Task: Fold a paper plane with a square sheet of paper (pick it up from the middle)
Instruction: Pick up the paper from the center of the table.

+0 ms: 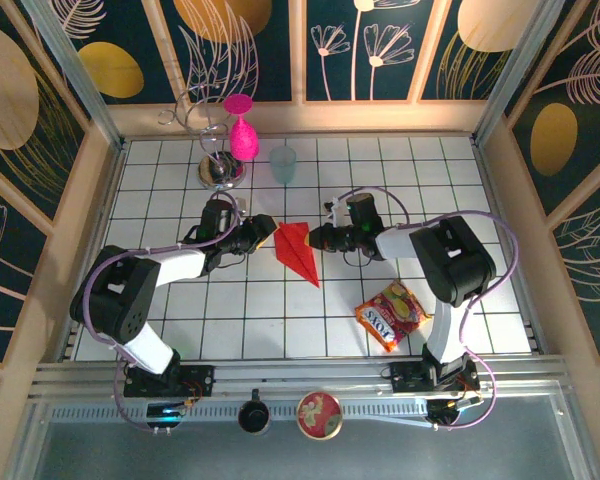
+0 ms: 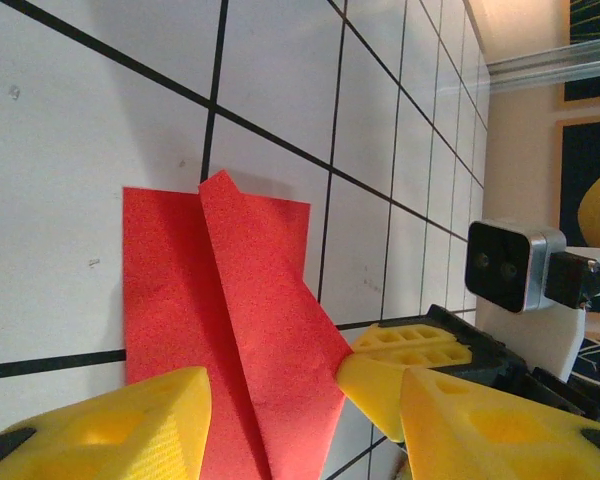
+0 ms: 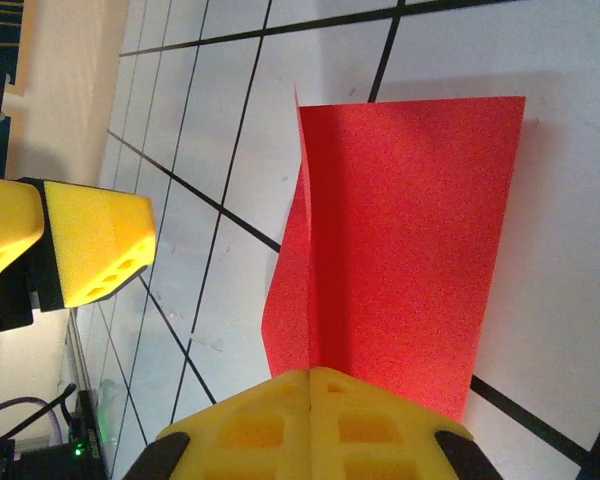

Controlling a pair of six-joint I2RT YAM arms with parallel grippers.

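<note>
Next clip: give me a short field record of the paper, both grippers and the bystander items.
paper: red paper, folded, pointed toward the near edge of the tiled table
left gripper: left gripper open, at the paper's left side
right gripper: right gripper shut on the paper's edge
bystanders: pink goblet, snack packet

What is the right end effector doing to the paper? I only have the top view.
Observer: In the right wrist view, the right end effector is shut and pinching the paper at its edge, in line with a raised crease.
Operator: And the other arm?
Observer: In the left wrist view, the left end effector is open. Its jaws are spread, with the paper's end between them.
</note>
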